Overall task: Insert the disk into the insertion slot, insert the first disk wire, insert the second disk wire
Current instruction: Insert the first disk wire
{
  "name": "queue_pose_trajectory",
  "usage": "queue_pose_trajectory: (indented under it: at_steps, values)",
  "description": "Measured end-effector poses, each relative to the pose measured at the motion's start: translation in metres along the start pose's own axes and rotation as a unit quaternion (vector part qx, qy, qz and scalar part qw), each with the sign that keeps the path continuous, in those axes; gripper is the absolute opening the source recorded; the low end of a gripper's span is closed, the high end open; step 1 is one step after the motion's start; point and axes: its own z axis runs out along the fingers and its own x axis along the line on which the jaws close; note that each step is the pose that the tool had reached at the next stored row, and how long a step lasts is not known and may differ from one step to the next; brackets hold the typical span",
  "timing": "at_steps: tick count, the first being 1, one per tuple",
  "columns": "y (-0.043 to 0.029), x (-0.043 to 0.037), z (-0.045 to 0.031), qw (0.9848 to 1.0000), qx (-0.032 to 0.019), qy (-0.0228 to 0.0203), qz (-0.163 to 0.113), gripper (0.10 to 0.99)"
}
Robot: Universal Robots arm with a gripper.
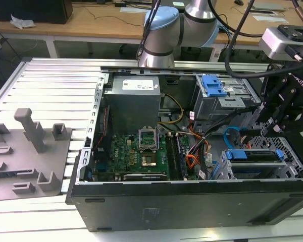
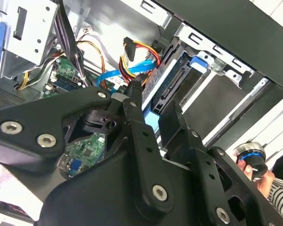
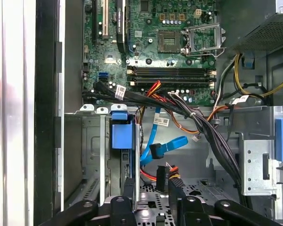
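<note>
The disk (image 1: 252, 155), silver in a bright blue frame (image 3: 121, 132), sits inside the insertion slot (image 1: 288, 166), a grey perforated cage at the case's front on the exterior view's right. My gripper (image 1: 262, 128) hangs just above the cage. Its black fingers (image 2: 140, 117) stand apart and it is open (image 3: 151, 188). The second disk wire (image 3: 155, 136), a thin light-blue cable, loops beside the disk with its black plug loose. A black connector on red and orange wires (image 3: 162, 174) lies between the fingers; no grip on it shows.
Black and orange wire bundles (image 3: 198, 122) cross from the motherboard (image 1: 136, 148) to the taller bay with the blue latch (image 1: 212, 85). A person's hand (image 2: 260, 176) shows outside the case. A grey fixture plate (image 1: 25, 156) lies on the exterior view's left.
</note>
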Motion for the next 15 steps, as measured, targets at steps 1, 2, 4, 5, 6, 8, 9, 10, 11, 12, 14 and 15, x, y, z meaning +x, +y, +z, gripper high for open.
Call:
queue_pose_trajectory:
  at_steps: [1, 2, 4, 5, 6, 8, 9, 10, 11, 12, 14, 15]
  values:
    - [-0.0001, 0.0000, 0.0018, 1.0000, 0.0000, 0.0000, 0.000, 0.424]
    - [-0.0001, 0.0000, 0.0032, 1.0000, 0.0000, 0.0000, 0.000, 0.424]
    - [-0.0002, 0.0001, 0.0052, 1.0000, 0.0000, 0.0000, 0.000, 0.424]
    - [-0.0003, 0.0001, 0.0070, 1.0000, 0.0000, 0.0000, 0.000, 0.424]
    - [-0.0003, 0.0001, 0.0085, 1.0000, 0.0000, 0.0000, 0.000, 0.424]
    - [-0.0005, 0.0002, 0.0110, 1.0000, 0.0000, 0.0000, 0.000, 0.424]
    - [-0.0006, 0.0002, 0.0136, 1.0000, 0.0000, 0.0000, 0.000, 0.424]
    - [-0.0006, -0.0001, 0.0148, 1.0000, 0.0000, 0.0000, 0.000, 0.424]
    - [-0.0005, -0.0010, 0.0153, 1.0000, 0.0000, 0.0001, 0.000, 0.424]
    - [-0.0004, -0.0039, 0.0155, 1.0000, 0.0000, 0.0000, 0.000, 0.424]
    - [0.0009, -0.0117, 0.0158, 1.0000, 0.0000, 0.0000, 0.000, 0.424]
    - [0.0027, -0.0124, 0.0180, 1.0000, 0.0000, 0.0003, 0.000, 0.424]
